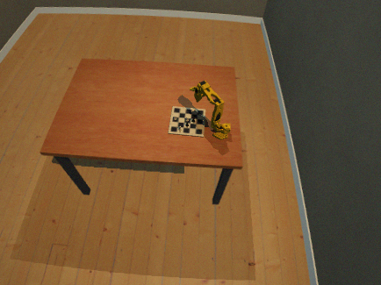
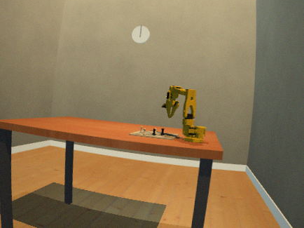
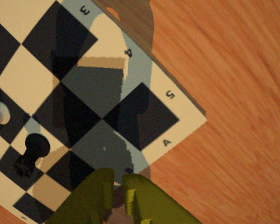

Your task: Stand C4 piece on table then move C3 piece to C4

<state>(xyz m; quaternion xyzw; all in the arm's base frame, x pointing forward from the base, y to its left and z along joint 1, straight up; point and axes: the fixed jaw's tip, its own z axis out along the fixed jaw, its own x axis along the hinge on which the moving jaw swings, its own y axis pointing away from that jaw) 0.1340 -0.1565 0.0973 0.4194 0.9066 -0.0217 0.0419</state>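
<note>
The small chessboard [image 1: 188, 121] lies on the table next to the arm's base; it also shows in the side view [image 2: 154, 133]. A few black and white pieces stand on it [image 2: 158, 130]. In the wrist view I see one corner of the board [image 3: 81, 97], a black piece [image 3: 31, 151] and part of a white piece [image 3: 3, 115] at the left edge. I cannot tell which squares they stand on. My gripper [image 2: 170, 112] hangs high above the board's edge, fingers pointing down. It is open and holds nothing [image 3: 121, 206].
The yellow arm's base [image 1: 220, 130] stands on the table right of the board, near the table's right edge. The arm's shadow falls across the board.
</note>
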